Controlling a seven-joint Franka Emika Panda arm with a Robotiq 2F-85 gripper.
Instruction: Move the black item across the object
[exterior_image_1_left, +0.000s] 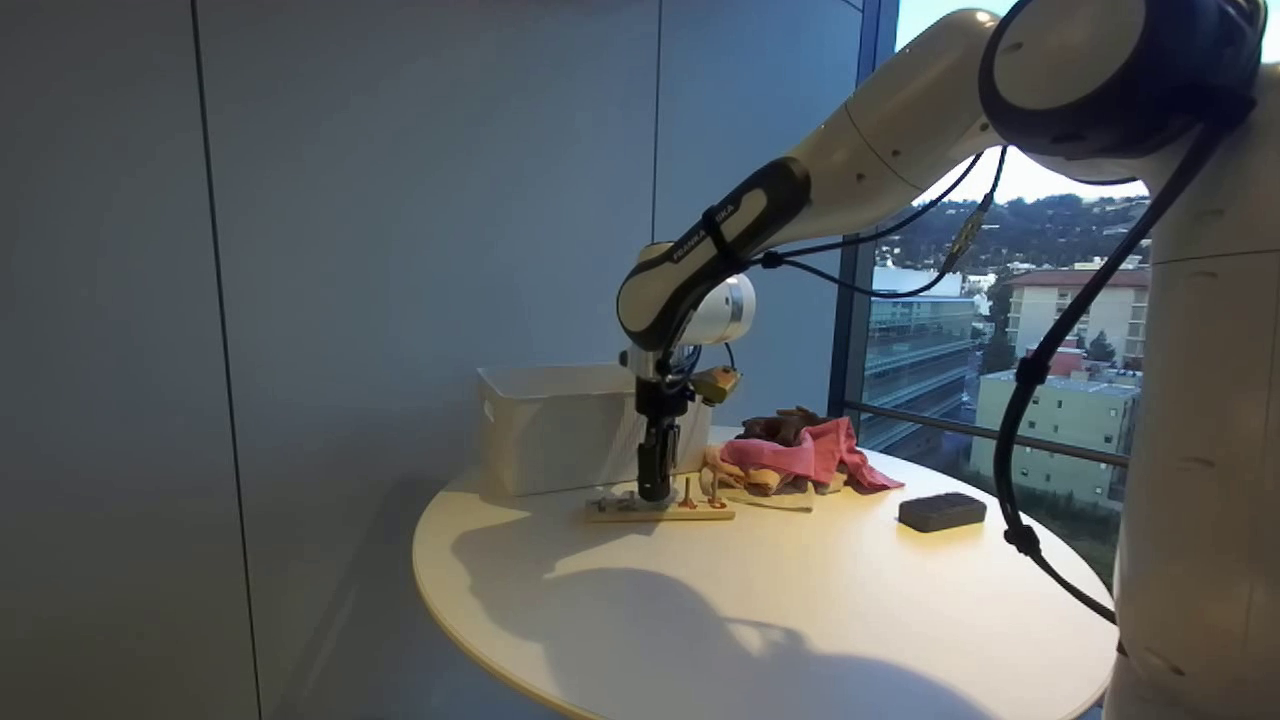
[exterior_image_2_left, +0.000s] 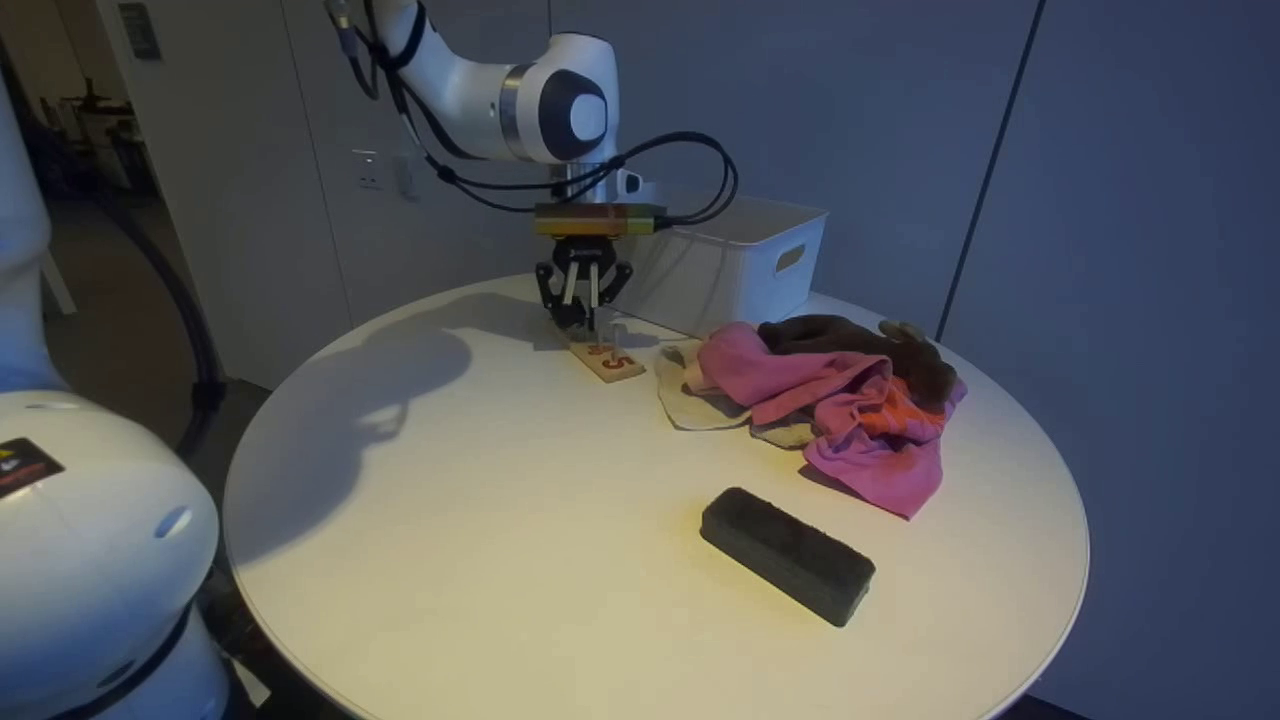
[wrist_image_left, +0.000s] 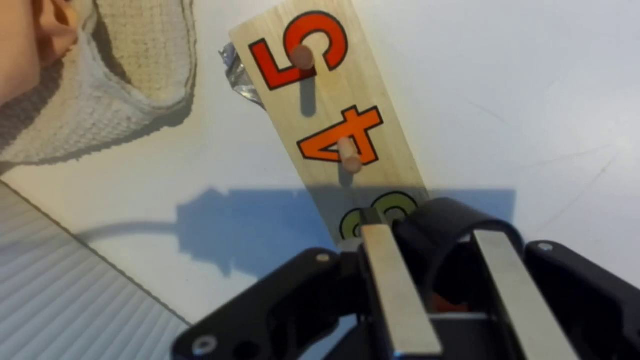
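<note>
Tool: one, with two fingers. Closed partway, gripping the wall of one black ring. Location of the black ring: at the fingertips, around one finger, just beside the olive numeral in the wrist view. Shape: smooth curved band, opening toward the lower edge of that view. Not possible to tell whether in contact with a peg or with wood below.

Wooden board: one, flat, narrow, pale-grained. Runs lengthwise from upper left to lower right in the wrist view, red 5 at the upper end, orange 4 next. Same wooden board, in an exterior view: extends left to right.

Pegs: two in clear sight in the wrist view, round, wooden; one at 5, one at 4. Silvery scrap: one, crumpled, at the board edge beside 5.

Table: one, round, smooth, white. Also carries one black block, oblong, matte, well apart from the board in both exterior views; one white box with ribbed wall and slot handle; one heap of cloth, pink and brown, with one coarse-textured beige cloth at its border.
</note>
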